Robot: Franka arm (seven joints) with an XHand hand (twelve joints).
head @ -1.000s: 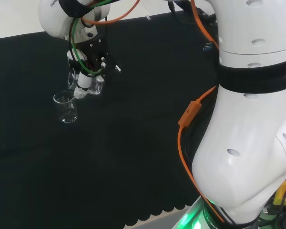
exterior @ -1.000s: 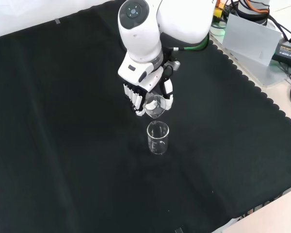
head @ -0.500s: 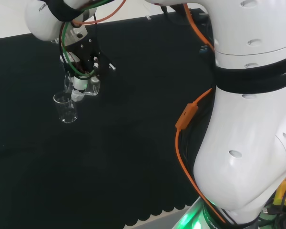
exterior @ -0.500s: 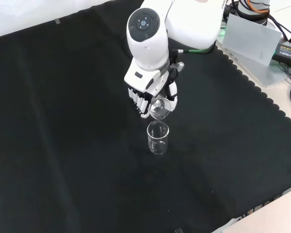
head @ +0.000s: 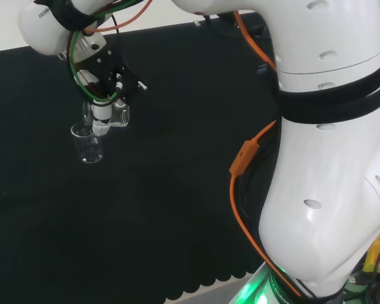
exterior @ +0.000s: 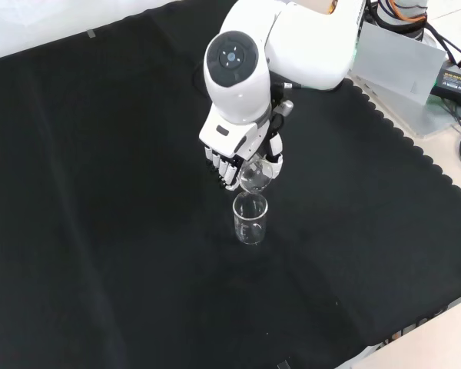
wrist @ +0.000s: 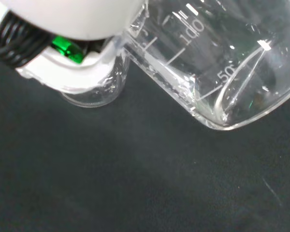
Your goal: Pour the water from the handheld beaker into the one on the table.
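Note:
A clear glass beaker stands upright on the black cloth; in the head view this table beaker is at the left. Just above its rim my hand is shut on a second clear beaker, tilted toward the standing one. In the head view the hand and the held beaker hang over the table beaker's right rim. In the wrist view the held beaker lies tipped, with a little water along its lower wall, and the standing beaker shows behind a white part of the hand.
The arm's big white links stand at the right of the head view. A grey box and cables lie off the cloth at the front view's upper right. The cloth's scalloped edge runs along there.
The hand has carried the held beaker closer to the standing beaker and now hangs right over its rim, tilted more. The table beaker has not moved.

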